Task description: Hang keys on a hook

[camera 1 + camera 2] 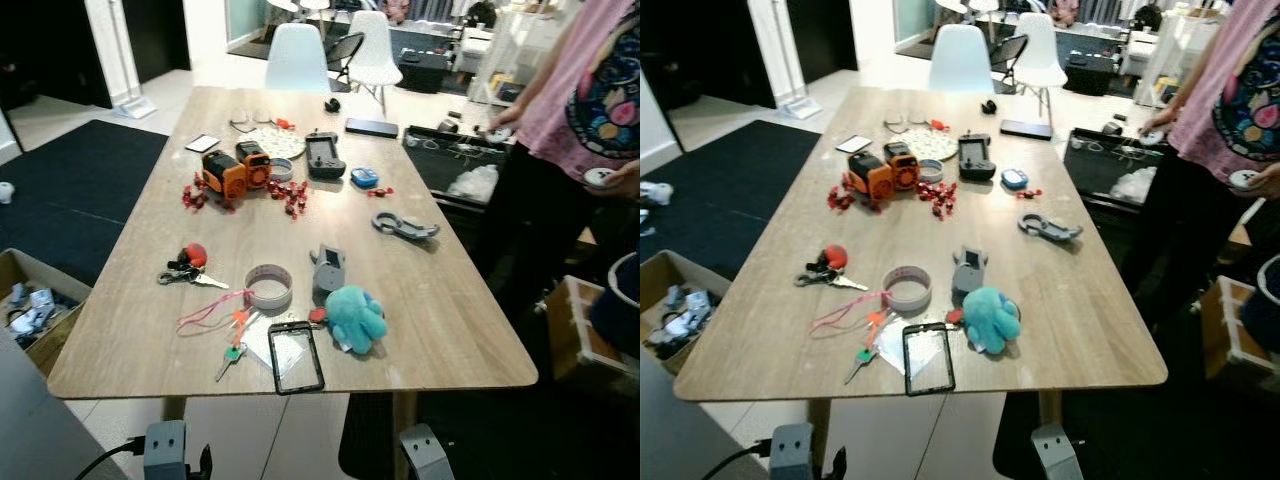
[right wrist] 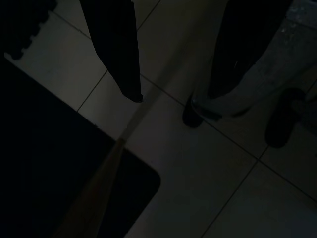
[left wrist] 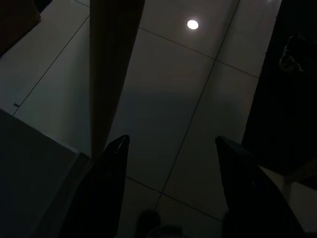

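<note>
The task is not yet begun: the left gripper [image 3: 168, 188] hangs with fingers spread apart over the tiled floor, the bunch of keys with a red round fob [image 1: 188, 268] lies untouched on the wooden table [image 1: 450, 330], and the right gripper [image 2: 171, 94] hangs released too.

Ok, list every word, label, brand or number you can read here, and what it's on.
None can be read.
Person's shirt: a printed graphic, any lettering too blurred.
Orange toy: no legible marking.
Small card: too small to read.
Black phone case: no text visible.
</note>
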`<state>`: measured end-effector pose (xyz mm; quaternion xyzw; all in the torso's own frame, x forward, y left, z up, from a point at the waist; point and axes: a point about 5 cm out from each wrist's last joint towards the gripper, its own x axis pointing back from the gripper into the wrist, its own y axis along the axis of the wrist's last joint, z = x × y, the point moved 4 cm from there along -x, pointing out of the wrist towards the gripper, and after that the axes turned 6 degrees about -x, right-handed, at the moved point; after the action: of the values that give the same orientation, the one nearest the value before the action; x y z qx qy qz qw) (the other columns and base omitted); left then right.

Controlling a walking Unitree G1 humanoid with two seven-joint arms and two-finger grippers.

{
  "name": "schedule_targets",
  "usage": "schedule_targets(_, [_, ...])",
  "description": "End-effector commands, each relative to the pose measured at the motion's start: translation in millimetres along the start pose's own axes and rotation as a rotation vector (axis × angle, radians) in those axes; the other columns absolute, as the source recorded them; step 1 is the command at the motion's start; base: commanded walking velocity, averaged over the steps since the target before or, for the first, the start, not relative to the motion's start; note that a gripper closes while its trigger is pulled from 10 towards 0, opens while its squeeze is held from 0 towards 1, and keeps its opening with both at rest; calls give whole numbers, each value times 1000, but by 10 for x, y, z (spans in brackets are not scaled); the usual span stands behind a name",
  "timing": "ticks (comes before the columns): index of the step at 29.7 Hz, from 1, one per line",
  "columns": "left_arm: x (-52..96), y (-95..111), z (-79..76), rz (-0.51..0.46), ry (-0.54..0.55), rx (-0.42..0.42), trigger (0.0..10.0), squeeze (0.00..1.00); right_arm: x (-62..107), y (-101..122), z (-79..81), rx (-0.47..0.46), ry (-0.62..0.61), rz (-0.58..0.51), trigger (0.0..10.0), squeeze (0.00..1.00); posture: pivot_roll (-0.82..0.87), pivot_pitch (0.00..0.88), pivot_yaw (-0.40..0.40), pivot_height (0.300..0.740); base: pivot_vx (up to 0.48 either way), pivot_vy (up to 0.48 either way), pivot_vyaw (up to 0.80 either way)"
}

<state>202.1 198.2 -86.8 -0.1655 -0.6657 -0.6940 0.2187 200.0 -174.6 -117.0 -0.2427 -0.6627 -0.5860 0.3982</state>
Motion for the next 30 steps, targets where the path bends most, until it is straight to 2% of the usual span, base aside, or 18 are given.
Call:
schedule_targets(1, [25,-42,44,13,4,-32,10000,0,12,-58,-8,-7,-6,15,10000,0,69,49,-83,740,0,0,0])
schedule_targets(4, [39,-10,35,-18,-29,-41,10000,0,13,-60,-8,-6,-6,14,10000,0,66,45,-83,740,0,0,0])
schedule_targets(6, [81,54,67,-80,-66,-47,10000,0,13,-55,-12,-6,-7,12,10000,0,65,44,-82,740,0,0,0])
schedule_targets(8, [128,83,157,-113,-81,-85,10000,0,13,-53,-14,-6,-8,11,10000,0,66,45,-82,740,0,0,0])
schedule_targets(10, [224,112,322,-165,-82,-119,10000,0,13,-53,-14,-5,-7,11,10000,0,70,47,-84,740,0,0,0])
schedule_targets(11, [224,112,322,-165,-82,-119,10000,0,13,-53,-14,-5,-7,11,10000,0,70,47,-84,740,0,0,0])
schedule_targets(13, [326,118,463,-197,-99,-149,10000,0,13,-51,-13,-5,-7,11,10000,0,73,50,-86,740,0,0,0])
schedule_targets(15, [326,118,463,-197,-99,-149,10000,0,13,-51,-13,-5,-7,11,10000,0,73,50,-86,740,0,0,0])
schedule_targets(16, [400,108,536,-207,-135,-159,10000,0,12,-49,-11,-5,-6,10,10000,0,74,52,-88,740,0,0,0])
schedule_targets(19, [466,105,589,-217,-176,-172,10000,0,11,-47,-10,-5,-5,10,10000,0,74,53,-90,740,0,0,0])
schedule_targets(20, [546,98,595,-220,-264,-183,10000,0,11,-45,-7,-4,-3,10,10000,0,75,54,-93,740,0,0,0])
schedule_targets(21, [546,98,595,-220,-264,-183,10000,0,11,-45,-7,-4,-3,10,10000,0,75,54,-93,740,0,0,0])
schedule_targets(22, [649,75,533,-213,-404,-245,10000,0,10,-42,-8,-3,-2,10,10000,0,79,56,-96,740,0,0,0])
schedule_targets(23, [649,75,533,-213,-404,-245,10000,0,10,-42,-8,-3,-2,10,10000,0,79,56,-96,740,0,0,0])
schedule_targets(24, [778,39,479,-196,-556,-325,10000,0,9,-38,-8,0,-1,10,10000,0,85,60,-99,740,0,0,0])
schedule_targets(26, [966,24,409,-181,-757,-426,10000,0,8,-29,-11,3,1,9,10000,0,84,63,-100,740,0,0,0])
schedule_targets(29, [1015,45,386,-185,-813,-456,10000,0,7,-23,-13,3,1,8,10000,0,84,64,-99,740,0,0,0])
schedule_targets(30, [1055,78,348,-203,-863,-493,10000,0,6,-20,-14,4,1,8,10000,0,84,64,-99,740,0,0,0])
